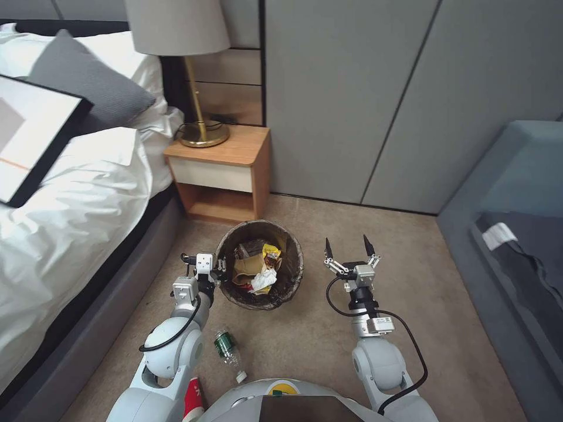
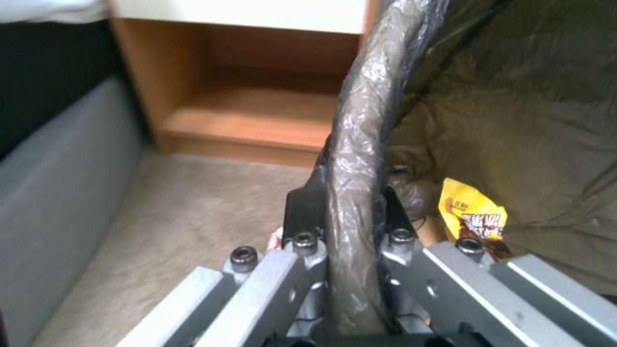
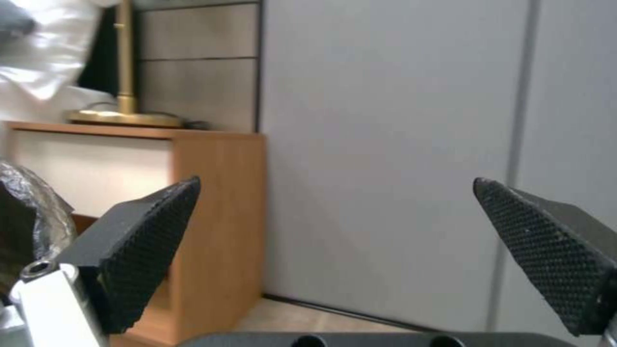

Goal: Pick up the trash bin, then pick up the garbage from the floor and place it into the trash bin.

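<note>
Trash bin [image 1: 260, 265] is held off to the robot's left front, in front of the nightstand [image 1: 226, 170] and beside the bed [image 1: 76, 193]. Whether its base touches the carpet cannot be told. Left hand [image 1: 218, 271] is clamped on the near-left rim, one finger outside and one inside, with the bag-covered rim [image 2: 356, 159] pinched between them in the left wrist view.

Contents so far: crumpled brown paper bag [image 1: 246, 272], yellow snack wrapper [image 1: 271, 253], white tissue [image 1: 264, 280].

Right hand [image 1: 350, 246] hovers just right of the bin, above the carpet, spread wide and carrying nothing. Both fingertips [image 3: 144, 226] stand well apart in the right wrist view.

Remaining on the floor: clear bottle [image 1: 227, 347] with green label, lying near the robot's base beside the left arm; red cup [image 1: 193, 400], close against the base.

Judgement: bin pickup is done and collection is partly done. The step in hand looks like the gap between a drop and the next pick. The next pick calls for bringing the right hand back and down toward the bottle. That is an awkward reach, close to the base and across toward the left arm, with the bin kept level meanwhile.
</note>
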Robot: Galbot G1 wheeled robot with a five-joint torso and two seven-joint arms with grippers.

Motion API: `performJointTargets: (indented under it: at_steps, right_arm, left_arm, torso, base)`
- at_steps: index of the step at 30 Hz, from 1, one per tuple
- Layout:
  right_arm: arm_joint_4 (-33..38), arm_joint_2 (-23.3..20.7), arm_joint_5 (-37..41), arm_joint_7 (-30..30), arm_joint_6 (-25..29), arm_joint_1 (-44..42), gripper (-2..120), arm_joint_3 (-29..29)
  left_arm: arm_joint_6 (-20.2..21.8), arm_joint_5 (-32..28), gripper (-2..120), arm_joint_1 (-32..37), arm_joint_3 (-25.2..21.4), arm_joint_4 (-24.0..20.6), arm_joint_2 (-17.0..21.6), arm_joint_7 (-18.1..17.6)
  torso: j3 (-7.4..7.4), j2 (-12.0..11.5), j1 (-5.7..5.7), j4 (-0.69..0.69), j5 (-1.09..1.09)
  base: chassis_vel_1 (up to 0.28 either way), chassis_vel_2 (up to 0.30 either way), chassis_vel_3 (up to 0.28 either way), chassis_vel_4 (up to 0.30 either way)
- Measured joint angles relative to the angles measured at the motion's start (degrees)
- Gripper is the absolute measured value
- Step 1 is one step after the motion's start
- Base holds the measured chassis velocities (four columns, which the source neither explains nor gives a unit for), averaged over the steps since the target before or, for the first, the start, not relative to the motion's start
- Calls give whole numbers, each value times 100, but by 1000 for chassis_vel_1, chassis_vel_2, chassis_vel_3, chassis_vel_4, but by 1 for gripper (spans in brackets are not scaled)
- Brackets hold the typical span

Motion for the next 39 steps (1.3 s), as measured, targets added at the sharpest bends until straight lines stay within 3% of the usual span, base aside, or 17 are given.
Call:
performJointTargets:
  at_steps: [39]
  right_arm:
    - [41, -22, 91, -43, 9, 73, 100, 22]
  left_arm:
    - [-143, 46, 3, 0, 9, 11, 19, 70]
  torso:
    - [0, 0, 0, 2, 0]
  base:
    - [120, 121, 121, 119]
